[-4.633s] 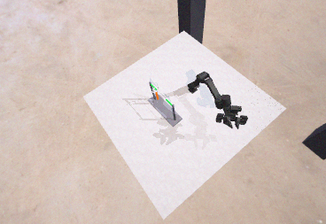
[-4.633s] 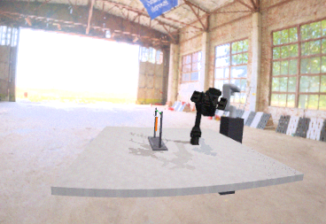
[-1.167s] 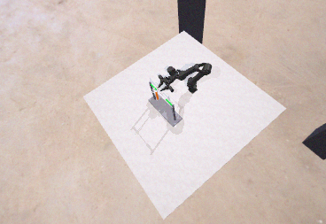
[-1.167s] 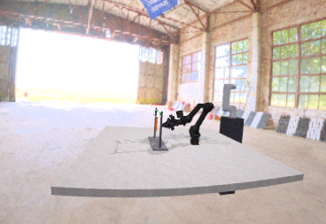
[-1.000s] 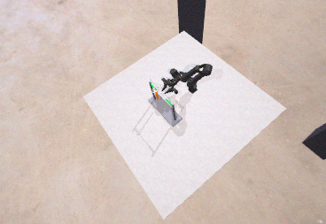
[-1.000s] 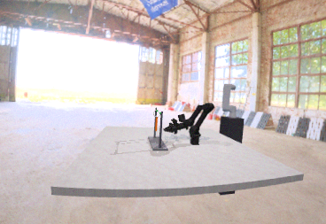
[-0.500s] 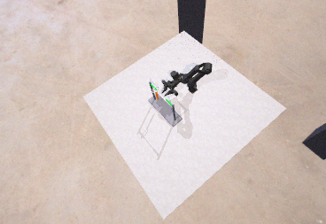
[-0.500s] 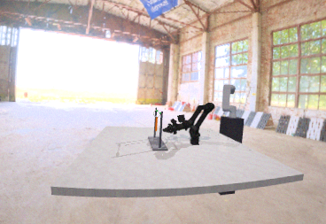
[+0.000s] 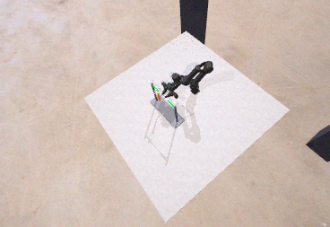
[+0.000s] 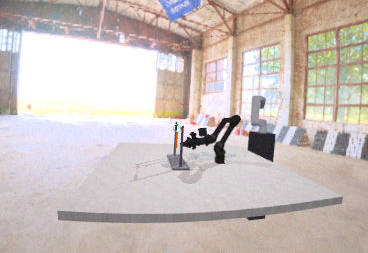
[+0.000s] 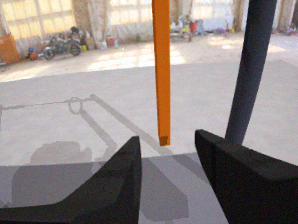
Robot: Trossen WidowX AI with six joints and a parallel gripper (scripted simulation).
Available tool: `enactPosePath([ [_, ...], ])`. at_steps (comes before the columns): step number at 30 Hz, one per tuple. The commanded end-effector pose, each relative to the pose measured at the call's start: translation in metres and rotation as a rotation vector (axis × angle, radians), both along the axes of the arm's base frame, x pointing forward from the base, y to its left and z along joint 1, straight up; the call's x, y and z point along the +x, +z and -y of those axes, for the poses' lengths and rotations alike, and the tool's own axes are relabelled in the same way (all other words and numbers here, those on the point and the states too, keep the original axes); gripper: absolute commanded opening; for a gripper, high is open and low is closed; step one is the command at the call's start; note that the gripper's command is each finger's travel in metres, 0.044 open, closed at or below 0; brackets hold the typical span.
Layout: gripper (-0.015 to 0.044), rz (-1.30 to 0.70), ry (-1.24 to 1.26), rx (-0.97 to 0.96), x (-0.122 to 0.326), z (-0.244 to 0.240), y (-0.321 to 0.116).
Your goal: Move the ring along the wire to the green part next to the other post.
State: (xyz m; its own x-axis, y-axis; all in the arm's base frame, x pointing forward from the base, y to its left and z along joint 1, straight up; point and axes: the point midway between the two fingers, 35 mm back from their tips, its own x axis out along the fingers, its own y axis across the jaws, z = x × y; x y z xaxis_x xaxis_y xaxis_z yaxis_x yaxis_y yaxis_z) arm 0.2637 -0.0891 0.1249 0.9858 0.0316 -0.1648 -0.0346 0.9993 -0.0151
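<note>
The orange handle (image 9: pixel 159 97) (image 10: pixel 176 140) (image 11: pixel 162 75) hangs upright beside the far post (image 9: pixel 154 94) (image 11: pixel 252 65), below a green wire part (image 9: pixel 155 88). The ring is too small to make out in the top and exterior views and above the frame in the wrist view. The other green part (image 9: pixel 171 104) is next to the near post (image 9: pixel 176 114) (image 10: pixel 181 149). My gripper (image 9: pixel 164 91) (image 10: pixel 184 143) (image 11: pixel 166 140) is partly open and empty. In the wrist view the handle's lower end appears in the gap between the fingertips, seemingly ahead of them.
The grey base (image 9: pixel 167 111) (image 10: pixel 178 164) carries both posts. In the wrist view the far post stands close to the right of the handle, behind the right fingertip. The pale table top (image 9: pixel 134 159) (image 10: pixel 200 197) holds the base and the arm, with their shadows across it.
</note>
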Motion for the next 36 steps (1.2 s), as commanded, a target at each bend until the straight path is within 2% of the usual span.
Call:
enactPosePath([
  [1,0.016,0.0,-0.002,0.006,0.006,0.001,0.001],
  [36,0.016,0.004,-0.002,0.006,0.057,0.001,-0.006],
])
